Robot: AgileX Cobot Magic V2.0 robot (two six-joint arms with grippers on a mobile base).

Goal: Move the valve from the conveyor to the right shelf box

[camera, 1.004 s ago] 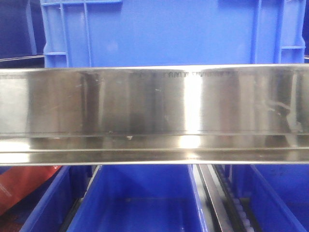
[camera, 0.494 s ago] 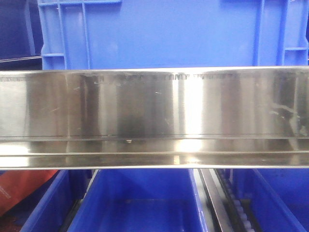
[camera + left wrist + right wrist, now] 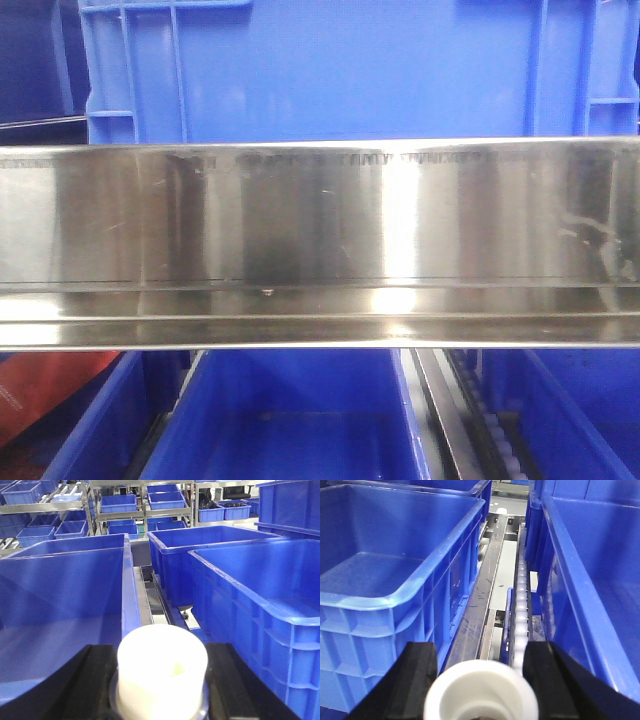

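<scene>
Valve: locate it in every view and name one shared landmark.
Front view: not in it.
Left wrist: whitish valve end, bottom centre, between the left gripper's black fingers.
Right wrist: similar end, bottom centre, between the right gripper's fingers; same valve or another, cannot tell.
Shared landmark: the blue boxes.

Front view: the broad shiny steel shelf rail (image 3: 320, 240) blocks the whole middle band. The tall blue plastic crate (image 3: 330, 70) above it is cropped at the top, its lower part hidden. Red-orange object (image 3: 40, 385) at lower left is cut by the edge, unidentifiable.

Left wrist: blurred whitish solid-topped cylinder (image 3: 162, 665) runs off the bottom edge. Left gripper (image 3: 160, 647) fingers cropped, contact unclear.

Right wrist: blurred whitish hollow-ended cylinder (image 3: 480, 690) also cropped. Right gripper (image 3: 480, 647) grip unclear.

Far blue shelf bins (image 3: 120, 502): contents too small to tell.
</scene>
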